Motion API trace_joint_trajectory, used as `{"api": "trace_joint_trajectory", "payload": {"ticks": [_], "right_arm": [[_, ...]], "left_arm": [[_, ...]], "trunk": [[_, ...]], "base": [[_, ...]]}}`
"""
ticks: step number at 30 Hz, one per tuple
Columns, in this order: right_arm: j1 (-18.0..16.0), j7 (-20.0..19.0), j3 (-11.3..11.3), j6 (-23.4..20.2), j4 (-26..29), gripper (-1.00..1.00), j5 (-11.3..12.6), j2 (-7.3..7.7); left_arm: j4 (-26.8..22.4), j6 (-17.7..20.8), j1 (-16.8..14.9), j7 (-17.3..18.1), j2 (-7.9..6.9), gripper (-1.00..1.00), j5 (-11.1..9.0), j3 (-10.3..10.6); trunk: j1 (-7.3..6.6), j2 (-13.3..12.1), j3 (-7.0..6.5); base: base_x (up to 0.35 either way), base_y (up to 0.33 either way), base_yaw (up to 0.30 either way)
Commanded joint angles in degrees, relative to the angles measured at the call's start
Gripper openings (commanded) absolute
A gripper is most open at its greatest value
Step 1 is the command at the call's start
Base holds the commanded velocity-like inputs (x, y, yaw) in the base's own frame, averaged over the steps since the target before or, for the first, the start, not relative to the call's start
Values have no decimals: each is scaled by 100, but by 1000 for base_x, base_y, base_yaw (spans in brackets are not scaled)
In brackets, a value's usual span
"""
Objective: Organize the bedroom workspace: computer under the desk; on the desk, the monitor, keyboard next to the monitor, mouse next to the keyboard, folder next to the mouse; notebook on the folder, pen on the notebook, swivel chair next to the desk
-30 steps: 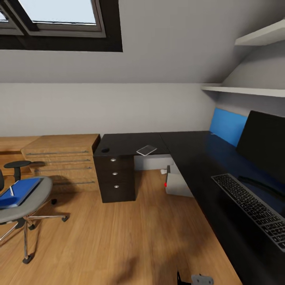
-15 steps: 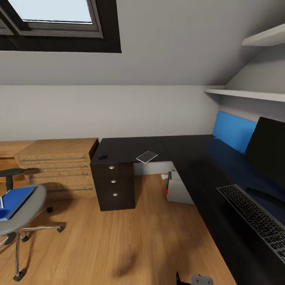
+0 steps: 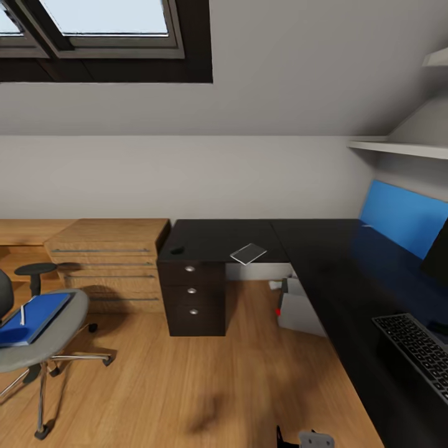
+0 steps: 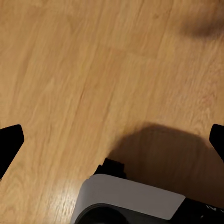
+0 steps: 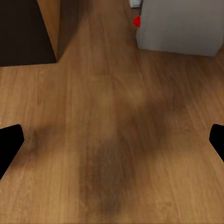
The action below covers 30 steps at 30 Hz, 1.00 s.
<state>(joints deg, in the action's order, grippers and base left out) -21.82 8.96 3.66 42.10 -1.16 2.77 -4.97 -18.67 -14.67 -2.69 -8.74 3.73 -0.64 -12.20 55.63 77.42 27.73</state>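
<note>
- The desk (image 3: 323,249) runs as an L along the far wall and the robot's right side, with black drawers (image 3: 194,298) under its left end.
- The computer (image 3: 302,308) stands on the floor under the desk, its red dot facing out; the right wrist view shows it too (image 5: 179,25).
- The keyboard (image 3: 417,348) lies on the desk at the right edge, just beside a dark corner of the monitor (image 3: 437,258).
- The swivel chair (image 3: 37,330) stands well apart from the desk, at far left.
- The folder (image 3: 31,317) lies on its seat, with a thin white pen (image 3: 23,313) on top.
- A small flat white thing (image 3: 248,253) and a small dark one (image 3: 177,251) rest on the desk's far section.
- The left gripper (image 4: 112,140) hangs over the wooden floor (image 4: 70,70), fingers spread wide and empty.
- The right gripper (image 5: 112,140) is likewise spread and empty.
</note>
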Motion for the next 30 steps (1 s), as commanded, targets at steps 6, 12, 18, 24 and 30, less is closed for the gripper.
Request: {"api": "trace_joint_trajectory", "payload": {"ticks": [6,12,18,24,30], "right_arm": [[-6,20,48,19,-9,100,22,-8],[-6,38,48,34,-24,100,59,-13],[-6,26,49,0,-24,100,60,-28],[-6,-37,48,-32,-24,100,41,-67],[-6,-28,28,-121,7,100,88,-73]], "left_arm": [[4,-18,-4,-19,-4,100,-6,-2],[28,16,-4,-30,-4,100,-6,-2],[30,17,-4,-31,-10,100,-6,-2],[30,17,-4,-31,-33,100,-6,-9],[2,-10,-4,-31,-92,100,-12,-25]], "trunk": [[2,3,5],[2,3,2],[2,3,4],[2,3,7],[2,3,7]], "base": [[269,180,17],[303,129,115],[320,4,251],[321,0,57],[321,0,6]]}}
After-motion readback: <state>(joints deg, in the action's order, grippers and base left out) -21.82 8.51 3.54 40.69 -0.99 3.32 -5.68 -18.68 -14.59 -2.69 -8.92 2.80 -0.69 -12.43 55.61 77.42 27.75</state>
